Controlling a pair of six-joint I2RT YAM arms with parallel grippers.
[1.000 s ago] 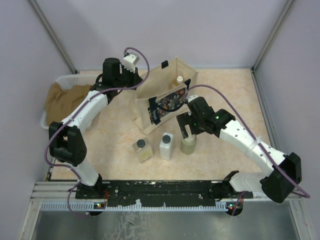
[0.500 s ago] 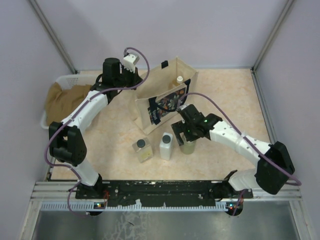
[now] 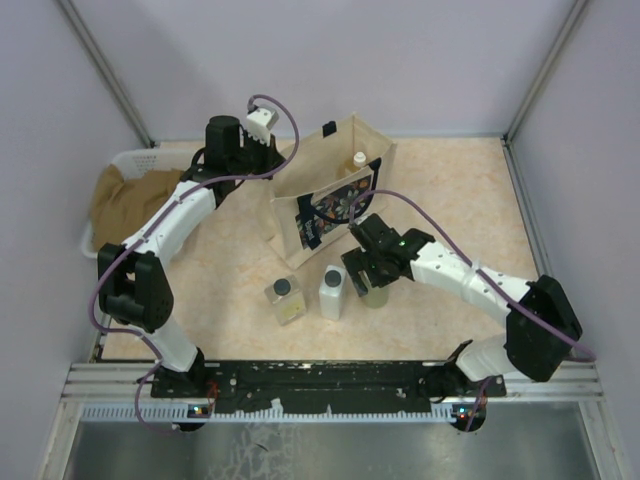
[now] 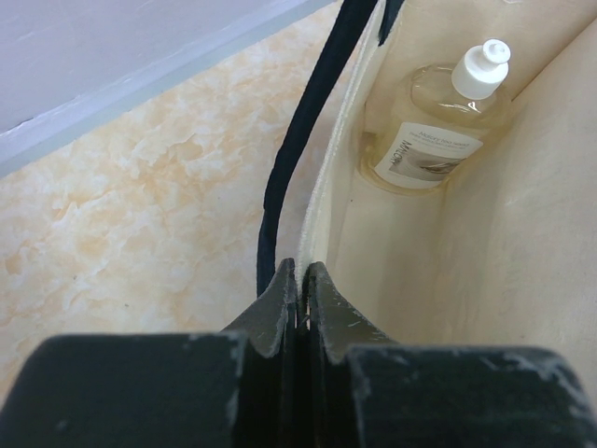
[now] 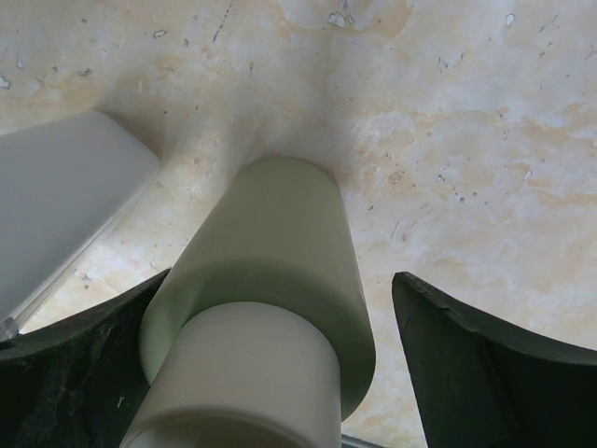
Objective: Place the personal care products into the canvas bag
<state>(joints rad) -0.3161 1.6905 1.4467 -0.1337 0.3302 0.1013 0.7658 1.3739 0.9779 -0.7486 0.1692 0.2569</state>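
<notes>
The canvas bag (image 3: pixel 322 205) stands open at the table's middle back. The amber bottle (image 3: pixel 359 160) stands inside it and shows in the left wrist view (image 4: pixel 431 135). My left gripper (image 3: pixel 283 163) is shut on the bag's rim (image 4: pixel 322 201) beside a navy handle. My right gripper (image 3: pixel 372 283) is open, with its jaws either side of the upright olive-green bottle (image 3: pixel 377 295), which fills the right wrist view (image 5: pixel 270 271). A gap shows at the right finger (image 5: pixel 466 355). The white rectangular bottle (image 3: pixel 332 292) and the clear square bottle (image 3: pixel 285 300) stand to its left.
A white plastic basket (image 3: pixel 122 160) with brown cloth sits at the far left. The white bottle (image 5: pixel 65 196) stands close beside my right gripper's left finger. A black rail (image 3: pixel 320 380) runs along the near edge. Metal frame posts rise at the back corners.
My right gripper has moved left and down, and its open jaws now sit around the olive-green bottle. The left arm and the bag have not moved.
</notes>
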